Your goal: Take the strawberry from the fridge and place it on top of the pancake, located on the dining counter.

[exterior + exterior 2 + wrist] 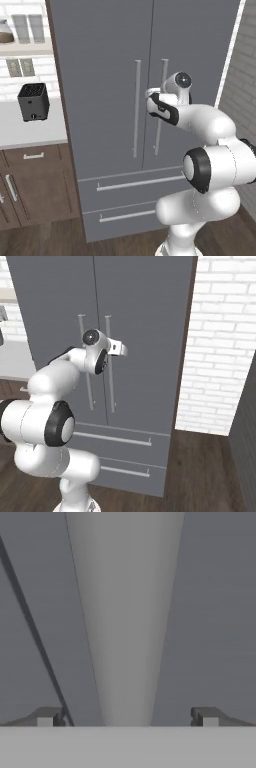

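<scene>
Between the spread pincer (127, 717) fingertips, the closed fridge's (110, 60) right handle (125, 622).

The white arm's gripper (151, 93) is reaching the tall matte grey fridge (107, 75)'s right silver bar handle (161, 107), doors closed.

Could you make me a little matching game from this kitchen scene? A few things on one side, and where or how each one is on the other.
Things:
1. fridge
2. pincer
3. toaster
4. right door handle

States or places:
A. black, on the white counter left of the fridge
B. open, tips either side of a silver bar
C. grey, both doors shut
D. silver, upright, between the pincer's tips

Pairs: 1-C, 2-B, 3-A, 4-D
</scene>
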### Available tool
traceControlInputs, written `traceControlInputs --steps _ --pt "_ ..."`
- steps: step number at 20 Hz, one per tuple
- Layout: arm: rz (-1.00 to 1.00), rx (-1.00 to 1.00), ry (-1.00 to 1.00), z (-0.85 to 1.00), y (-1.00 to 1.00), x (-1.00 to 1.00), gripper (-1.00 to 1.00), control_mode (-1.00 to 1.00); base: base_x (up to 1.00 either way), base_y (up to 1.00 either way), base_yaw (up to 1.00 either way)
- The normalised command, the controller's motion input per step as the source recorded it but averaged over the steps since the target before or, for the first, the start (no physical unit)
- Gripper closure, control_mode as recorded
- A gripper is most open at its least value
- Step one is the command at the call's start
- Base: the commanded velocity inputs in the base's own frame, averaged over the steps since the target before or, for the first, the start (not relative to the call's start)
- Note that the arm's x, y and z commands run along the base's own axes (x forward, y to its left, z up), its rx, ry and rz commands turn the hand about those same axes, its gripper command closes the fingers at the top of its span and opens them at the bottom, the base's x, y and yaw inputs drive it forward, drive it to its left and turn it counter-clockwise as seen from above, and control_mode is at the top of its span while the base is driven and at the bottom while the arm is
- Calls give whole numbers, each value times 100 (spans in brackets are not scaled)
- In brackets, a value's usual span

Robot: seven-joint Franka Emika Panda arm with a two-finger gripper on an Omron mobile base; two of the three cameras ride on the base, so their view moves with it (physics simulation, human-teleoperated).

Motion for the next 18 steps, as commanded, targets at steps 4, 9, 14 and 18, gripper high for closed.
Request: traceControlInputs --steps 4,9,14,18 --pt "0 0 0 0 0 6 100 -100 0 0 0" --pt "0 0 0 0 0 -7 100 -100 0 0 0" --pt "0 0 0 0 -8 -31 100 -100 0 0 0" --pt "-1 1 1 0 -51 -71 100 -100 0 0 0"
